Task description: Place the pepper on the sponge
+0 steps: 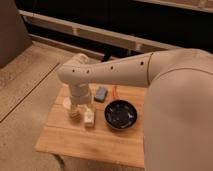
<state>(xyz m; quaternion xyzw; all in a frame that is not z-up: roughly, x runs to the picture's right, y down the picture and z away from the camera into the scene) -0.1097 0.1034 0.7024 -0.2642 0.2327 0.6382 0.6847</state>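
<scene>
The sponge [101, 93] is a small blue-grey block lying on the far middle of the wooden table [90, 142]. Just right of it lies the pepper [116, 91], a thin red-orange sliver near the table's back edge. My gripper [82, 115] points down over the left half of the table, in front of and left of the sponge. It stands open, its two pale fingers [75, 112] apart with nothing between them, well above the tabletop. The arm reaches in from the right and hides part of the table's back left.
A black bowl [120, 114] sits on the table right of the gripper and in front of the pepper. The table is small, with carpeted floor [25, 85] to its left and front. A dark wall with a rail [100, 35] runs behind.
</scene>
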